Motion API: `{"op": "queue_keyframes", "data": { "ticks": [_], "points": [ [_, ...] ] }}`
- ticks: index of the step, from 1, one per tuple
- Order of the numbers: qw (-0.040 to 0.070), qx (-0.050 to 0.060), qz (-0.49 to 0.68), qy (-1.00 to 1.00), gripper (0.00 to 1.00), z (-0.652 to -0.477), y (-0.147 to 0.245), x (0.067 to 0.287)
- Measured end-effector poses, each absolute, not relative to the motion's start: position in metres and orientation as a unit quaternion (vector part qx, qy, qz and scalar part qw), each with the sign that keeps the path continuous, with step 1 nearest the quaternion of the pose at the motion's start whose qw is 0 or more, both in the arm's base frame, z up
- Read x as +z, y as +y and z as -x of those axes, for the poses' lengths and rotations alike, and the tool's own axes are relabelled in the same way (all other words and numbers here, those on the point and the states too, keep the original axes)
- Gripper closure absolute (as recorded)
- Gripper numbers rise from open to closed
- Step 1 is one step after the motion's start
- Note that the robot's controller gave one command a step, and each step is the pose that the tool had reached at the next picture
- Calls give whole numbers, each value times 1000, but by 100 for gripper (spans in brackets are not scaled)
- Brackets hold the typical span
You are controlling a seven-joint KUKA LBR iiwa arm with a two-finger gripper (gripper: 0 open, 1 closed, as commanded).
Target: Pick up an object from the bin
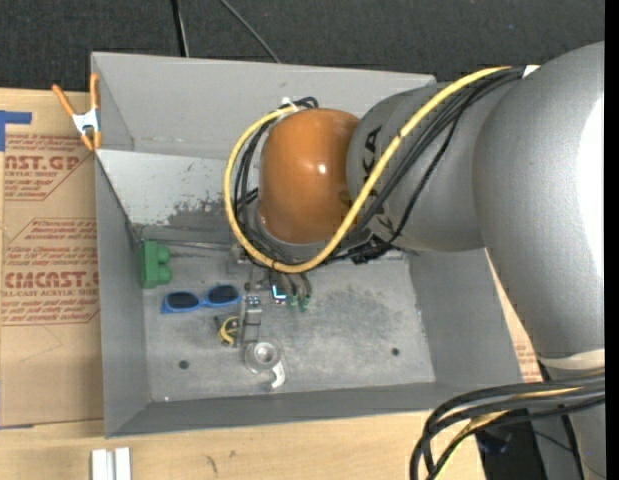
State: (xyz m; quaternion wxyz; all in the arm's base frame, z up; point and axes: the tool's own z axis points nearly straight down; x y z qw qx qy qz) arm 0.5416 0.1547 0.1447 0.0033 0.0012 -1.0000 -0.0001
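Observation:
My gripper (255,306) reaches down from under the arm's orange cover into the left middle of the bin. Just left of it lies a blue thing (199,300) made of two flat oval lobes. A small yellow and black piece (228,330) sits right below the gripper, close to its tip. A little nearer the front wall rests a clear, silvery round part (261,355) with a hook-like tail. Whether the gripper touches any of them is hidden by its own body.
A green block (154,264) stands against the bin's left wall, apart from the others. The arm and its cables cover the back and right of the bin. Bare grey floor lies to the right of the gripper.

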Motion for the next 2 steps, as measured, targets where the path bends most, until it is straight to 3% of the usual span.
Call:
{"op": "queue_keyframes", "data": {
  "ticks": [1, 2],
  "points": [
    [4, 0, 41, -999, 0, -555, 160, 66],
    [-3, -2, 41, -999, 100, -559, 159, 71]
  ]
}}
